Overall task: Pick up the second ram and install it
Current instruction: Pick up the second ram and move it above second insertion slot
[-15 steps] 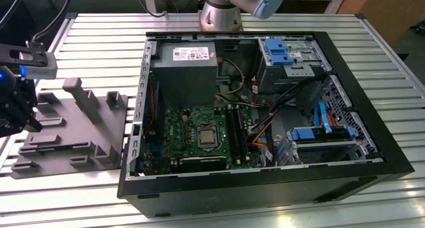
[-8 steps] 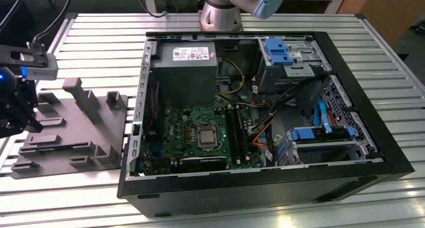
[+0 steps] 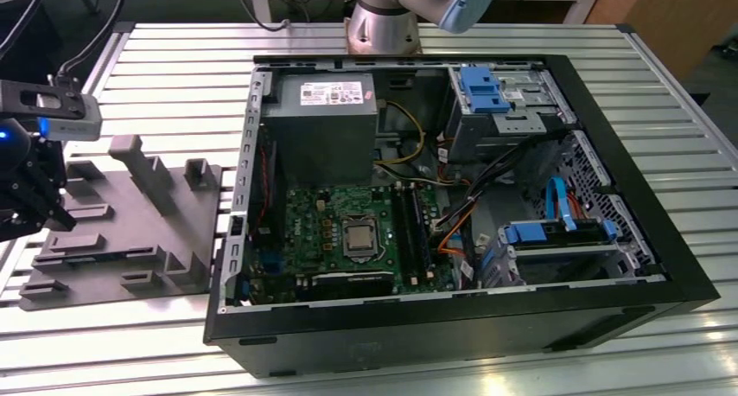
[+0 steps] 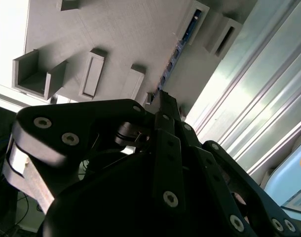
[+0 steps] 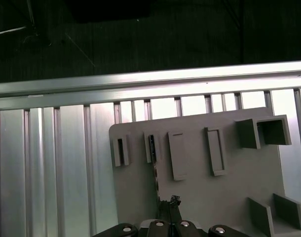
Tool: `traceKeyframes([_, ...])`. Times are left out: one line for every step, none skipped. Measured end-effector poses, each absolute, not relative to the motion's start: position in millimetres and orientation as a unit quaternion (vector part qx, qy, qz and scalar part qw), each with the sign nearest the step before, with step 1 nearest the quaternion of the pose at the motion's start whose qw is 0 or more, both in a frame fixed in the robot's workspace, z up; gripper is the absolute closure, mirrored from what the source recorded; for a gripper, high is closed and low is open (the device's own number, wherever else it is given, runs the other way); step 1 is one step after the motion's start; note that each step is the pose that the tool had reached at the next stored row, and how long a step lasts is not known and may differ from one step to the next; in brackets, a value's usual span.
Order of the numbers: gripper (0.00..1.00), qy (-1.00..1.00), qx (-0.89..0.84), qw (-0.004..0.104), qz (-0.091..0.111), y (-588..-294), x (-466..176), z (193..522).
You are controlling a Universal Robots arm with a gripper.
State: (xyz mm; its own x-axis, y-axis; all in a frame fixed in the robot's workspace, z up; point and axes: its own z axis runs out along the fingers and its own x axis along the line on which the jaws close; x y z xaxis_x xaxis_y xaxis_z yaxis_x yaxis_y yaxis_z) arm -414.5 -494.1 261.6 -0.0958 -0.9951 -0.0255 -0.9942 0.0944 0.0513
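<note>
A robotics workshop: an opened computer case (image 3: 461, 331) on a slatted aluminium desk (image 3: 173, 59), grey fixture plate (image 3: 116, 240) beside it, robot arm's base (image 3: 381, 28) behind it.

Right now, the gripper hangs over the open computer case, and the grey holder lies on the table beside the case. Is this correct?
Not quite. The gripper hangs over the grey holder, not over the open computer case. The exterior view shows it at that view's left, away from the case. The holder does lie on the table beside the case.
</note>
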Motion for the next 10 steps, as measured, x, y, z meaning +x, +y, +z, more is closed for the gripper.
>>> traceKeyframes([0.89,-0.740,0.672,0.008,-0.028,-494.1,-414.6,261.2])
traceKeyframes([0.89,-0.740,0.672,0.008,-0.028,-494.1,-414.6,261.0])
traceKeyframes([0.89,-0.740,0.672,0.008,-0.028,-494.1,-414.6,260.8])
traceKeyframes([0.89,-0.740,0.672,0.008,-0.028,-494.1,-414.6,260.5])
traceKeyframes([0.89,-0.740,0.672,0.008,-0.028,-494.1,-414.5,260.2])
traceKeyframes([0.89,-0.740,0.672,0.008,-0.028,-494.1,-414.6,260.0])
traceKeyframes([0.89,-0.740,0.672,0.008,-0.028,-494.1,-414.6,259.8])
traceKeyframes([0.89,-0.740,0.672,0.008,-0.028,-494.1,-414.6,259.6])
traceKeyframes([0.89,-0.740,0.672,0.008,-0.028,-494.1,-414.6,259.4])
traceKeyframes([0.89,-0.740,0.672,0.008,-0.028,-494.1,-414.5,256.9])
